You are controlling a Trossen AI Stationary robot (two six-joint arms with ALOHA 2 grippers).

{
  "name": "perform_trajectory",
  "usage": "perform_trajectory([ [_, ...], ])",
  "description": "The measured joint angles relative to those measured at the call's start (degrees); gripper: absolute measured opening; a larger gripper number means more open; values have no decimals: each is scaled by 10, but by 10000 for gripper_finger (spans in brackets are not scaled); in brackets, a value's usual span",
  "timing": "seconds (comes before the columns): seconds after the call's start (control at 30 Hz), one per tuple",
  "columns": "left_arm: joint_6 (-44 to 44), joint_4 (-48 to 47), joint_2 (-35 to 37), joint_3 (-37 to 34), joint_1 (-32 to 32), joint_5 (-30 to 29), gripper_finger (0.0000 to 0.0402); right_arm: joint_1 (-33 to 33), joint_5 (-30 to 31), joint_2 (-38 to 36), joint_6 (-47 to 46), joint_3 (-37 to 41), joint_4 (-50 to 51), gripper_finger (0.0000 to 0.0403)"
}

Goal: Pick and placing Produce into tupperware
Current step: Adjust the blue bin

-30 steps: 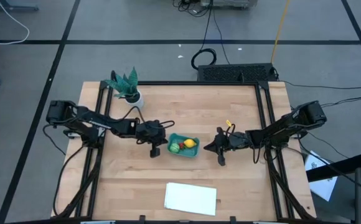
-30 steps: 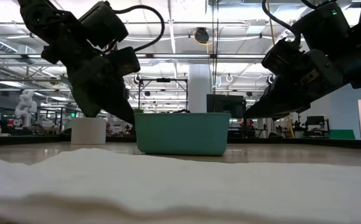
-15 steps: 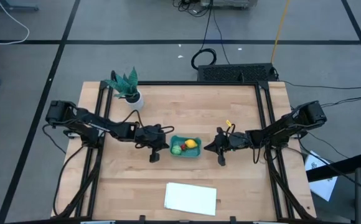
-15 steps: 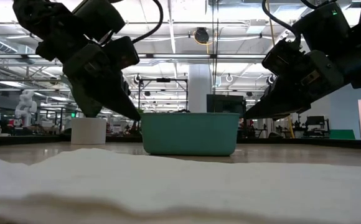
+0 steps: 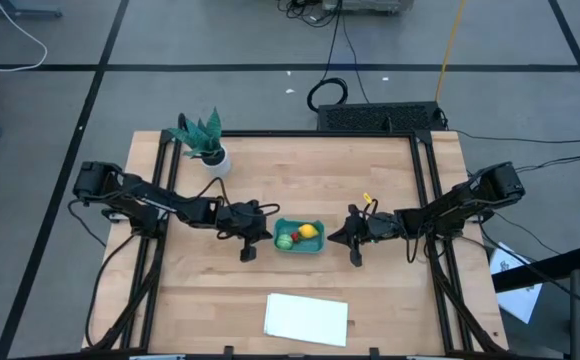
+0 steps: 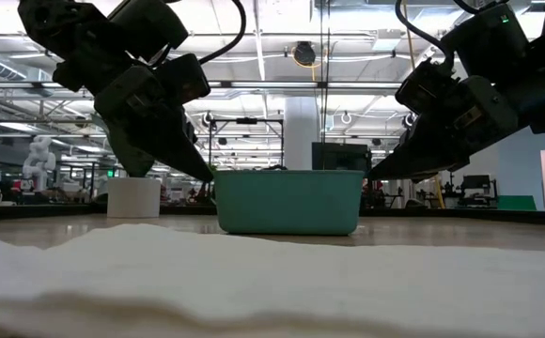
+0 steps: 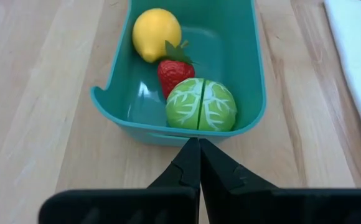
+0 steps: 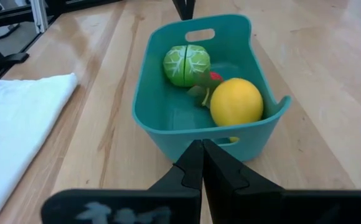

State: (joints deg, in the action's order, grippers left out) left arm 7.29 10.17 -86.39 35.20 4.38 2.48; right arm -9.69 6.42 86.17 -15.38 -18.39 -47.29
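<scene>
The teal tupperware (image 5: 316,247) rests flat on the wooden table near its middle. The produce lies inside it: a round light-green piece (image 7: 201,104), a red strawberry (image 7: 174,73) and a yellow lemon (image 7: 157,26). My left gripper (image 5: 269,236) is shut, and its tips are at the tupperware's left end. My right gripper (image 5: 332,238) is also shut and holds nothing. Its tips point at the tupperware's right end (image 8: 180,140), very close to it. My left gripper's shut fingertips (image 7: 198,146) meet the outer face of the tupperware's left end wall (image 7: 182,135), just under the rim. The fingers slant down from the table's left. The tupperware stays flat on the table. My right gripper's shut tips stand at the right end wall (image 8: 187,138). I cannot tell whether they touch it.
A potted plant with teal leaves (image 5: 202,140) stands at the far left corner. A flat white sheet (image 5: 307,318) lies by the near edge. Bare wood lies between the sheet and the tupperware, and beyond it toward the far edge.
The tupperware has slid a little toward the table's right edge and turned squarer to the table. My left gripper's shut tips have stayed at its left end. The produce has stayed inside. Since half a second ago nothing has shifted.
</scene>
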Motion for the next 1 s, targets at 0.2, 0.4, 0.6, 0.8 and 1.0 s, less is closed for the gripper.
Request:
perform_trajectory([
  [0.2,0,-7,0,0,0,0,1,0,0,0,-4,0,0,0],
  [0.4,1,-6,0,0,5,0,1,7,0,0,-4,0,0,0],
  [0.6,1,-4,0,0,9,0,1,14,0,0,-4,0,0,0],
  [0.8,-6,7,0,0,12,0,0,14,-2,0,-4,0,0,0],
  [1.0,-7,13,0,0,17,0,1,14,-2,0,-4,0,3,0],
])
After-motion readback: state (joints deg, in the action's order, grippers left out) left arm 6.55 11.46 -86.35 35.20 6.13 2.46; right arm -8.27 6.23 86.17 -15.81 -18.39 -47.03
